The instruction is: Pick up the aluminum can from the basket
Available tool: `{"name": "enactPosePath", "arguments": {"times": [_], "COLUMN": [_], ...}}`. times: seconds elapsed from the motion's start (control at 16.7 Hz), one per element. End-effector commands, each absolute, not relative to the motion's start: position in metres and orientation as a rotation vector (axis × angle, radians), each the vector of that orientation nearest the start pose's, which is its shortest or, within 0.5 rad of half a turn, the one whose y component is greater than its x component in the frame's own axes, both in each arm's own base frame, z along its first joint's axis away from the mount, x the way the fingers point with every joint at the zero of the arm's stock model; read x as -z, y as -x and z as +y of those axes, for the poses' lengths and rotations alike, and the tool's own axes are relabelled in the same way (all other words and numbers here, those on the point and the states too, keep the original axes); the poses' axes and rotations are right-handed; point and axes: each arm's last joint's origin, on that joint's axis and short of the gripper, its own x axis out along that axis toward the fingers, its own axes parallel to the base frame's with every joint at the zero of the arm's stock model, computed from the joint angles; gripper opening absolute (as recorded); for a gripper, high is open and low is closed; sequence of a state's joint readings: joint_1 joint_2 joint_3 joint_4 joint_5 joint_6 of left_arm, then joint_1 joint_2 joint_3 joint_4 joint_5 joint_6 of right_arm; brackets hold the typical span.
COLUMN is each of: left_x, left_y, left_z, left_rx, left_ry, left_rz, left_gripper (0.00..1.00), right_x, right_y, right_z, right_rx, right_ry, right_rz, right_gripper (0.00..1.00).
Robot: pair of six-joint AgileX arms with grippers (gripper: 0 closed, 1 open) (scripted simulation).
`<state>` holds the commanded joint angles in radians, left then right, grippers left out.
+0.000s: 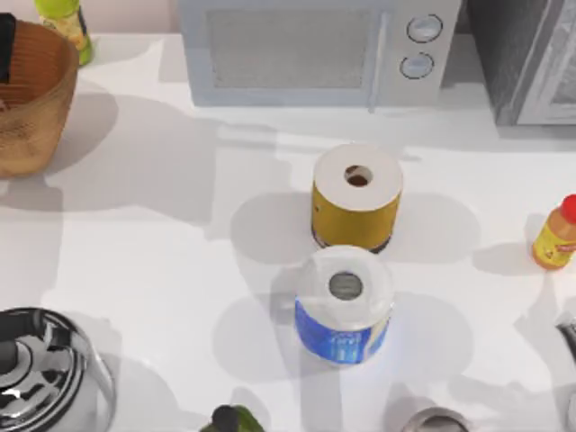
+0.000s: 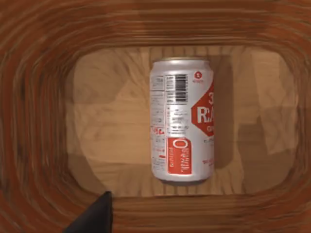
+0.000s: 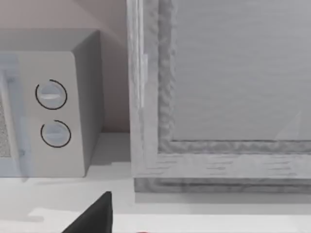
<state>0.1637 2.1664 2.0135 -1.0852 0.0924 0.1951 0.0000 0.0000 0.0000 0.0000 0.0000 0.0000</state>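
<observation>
One can (image 2: 182, 120) lies on its side on the wooden floor of the basket (image 2: 43, 121), seen from my left wrist camera looking straight down into it. Its barcode and red markings face up, and it touches no wall, sitting a little off centre with bare floor all around it. A dark finger (image 2: 95, 216) of my left gripper pokes into that view near the basket's ribbed wall, apart from the can; whether that gripper is spread or closed I cannot tell.

From above, the basket (image 1: 31, 99) sits at the table's far left edge, with a yellow-green bottle (image 1: 65, 22) just behind it. Well to the basket's right stands the microwave (image 1: 315, 49), and farther from the basket, toward the table's middle, stand a yellow paper roll (image 1: 356, 200) and a blue one (image 1: 344, 306).

My right wrist camera faces the microwave's dials (image 3: 51, 94) and a grey cabinet (image 3: 218, 92); one right finger (image 3: 95, 216) shows there, and its state I cannot tell either.
</observation>
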Motion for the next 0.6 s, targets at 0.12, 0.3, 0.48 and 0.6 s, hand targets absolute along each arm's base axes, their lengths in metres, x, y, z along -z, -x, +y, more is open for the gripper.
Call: {"name": "enactPosePath", "arguments": {"times": [0.12,0.3,0.48,0.6], "left_x": [-0.223,-0.197,-0.191,-0.191], "left_y": [-0.47,-0.485,-0.488,-0.488], "left_z": [0.085,0.093,0.095,0.095], "left_rx": [0.049,0.051,0.052,0.052], "left_ry": [0.01,0.025,0.029,0.029], "left_rz": [1.292,1.352,1.367,1.367], "left_gripper": [1.0,1.0,1.0,1.0], "right_x": [-0.16,-0.16,-0.16,-0.16], "right_y": [-0.106,-0.106,-0.106,-0.106], "right_z": [-0.001,-0.001,-0.001,-0.001], "right_rx": [0.0,0.0,0.0,0.0], "right_ry": [0.0,0.0,0.0,0.0], "right_rz": [0.0,0.0,0.0,0.0], "right_gripper": [1.0,1.0,1.0,1.0]}}
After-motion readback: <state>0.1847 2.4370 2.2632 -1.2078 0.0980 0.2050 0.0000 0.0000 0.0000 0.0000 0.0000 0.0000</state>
